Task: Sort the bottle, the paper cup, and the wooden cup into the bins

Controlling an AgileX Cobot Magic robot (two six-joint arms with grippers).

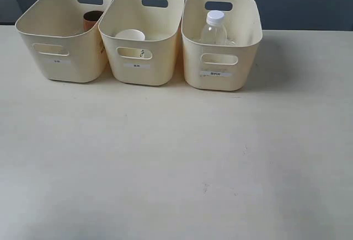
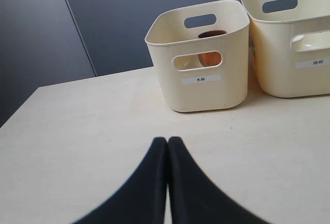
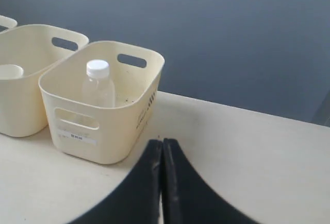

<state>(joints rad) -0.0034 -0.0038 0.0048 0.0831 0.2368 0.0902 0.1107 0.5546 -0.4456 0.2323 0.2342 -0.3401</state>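
Three cream bins stand in a row at the back of the table. The left bin holds the brown wooden cup. In the middle bin sits the white paper cup. The clear bottle with a white cap stands upright in the right bin. My left gripper is shut and empty, above the table in front of the left bin. My right gripper is shut and empty, beside the right bin. Neither gripper shows in the exterior view.
A pale table stretches in front of the bins. A dark blue wall stands behind it. Each bin has a small label on its front. The table's left edge shows in the left wrist view.
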